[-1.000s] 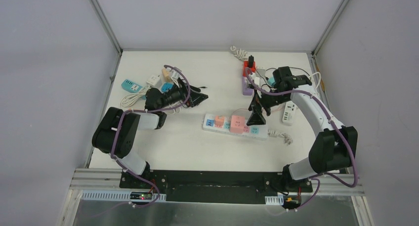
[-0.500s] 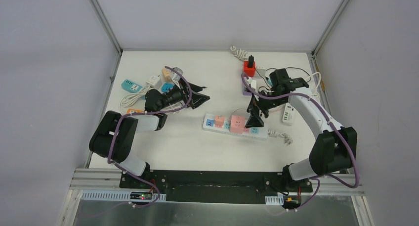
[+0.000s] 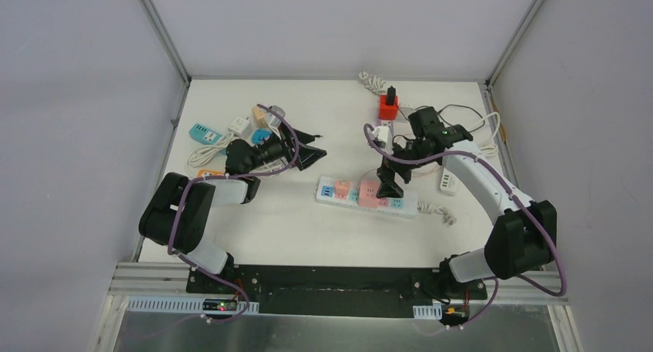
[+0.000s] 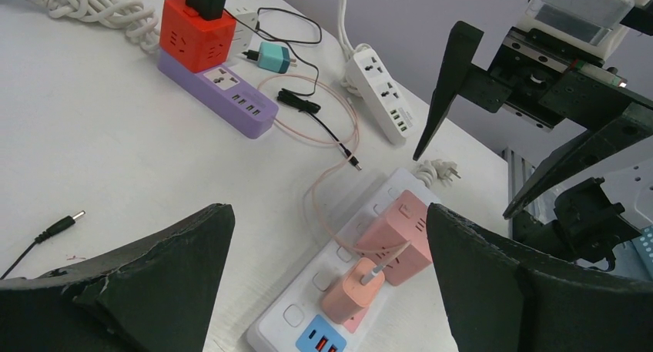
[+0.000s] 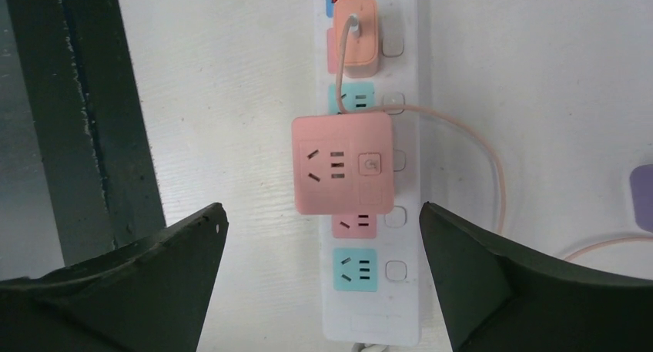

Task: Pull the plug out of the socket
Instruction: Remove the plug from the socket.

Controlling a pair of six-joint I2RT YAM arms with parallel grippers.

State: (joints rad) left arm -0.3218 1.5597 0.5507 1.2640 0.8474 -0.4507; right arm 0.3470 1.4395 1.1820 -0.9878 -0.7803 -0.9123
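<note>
the right claw (image 3: 389, 186) hanging over the square pink plug (image 5: 343, 163), fingers spread wide, gripping nothing

that plug sits in the white power strip (image 5: 406, 306) on the desk (image 3: 293, 221), right under the claw and between its two fingers. a smaller pink charger (image 5: 356, 35) is plugged in further along, past the fingertips. the left claw (image 3: 312, 153) is off to the side, also spread wide and empty.

— How does the left gripper (image 3: 311, 149) stand?
— Jaws spread wide, level, pointing right, just left of centre
— And the right gripper (image 3: 389, 184)?
— Wide too, pointing down at a slant near the centre
</note>
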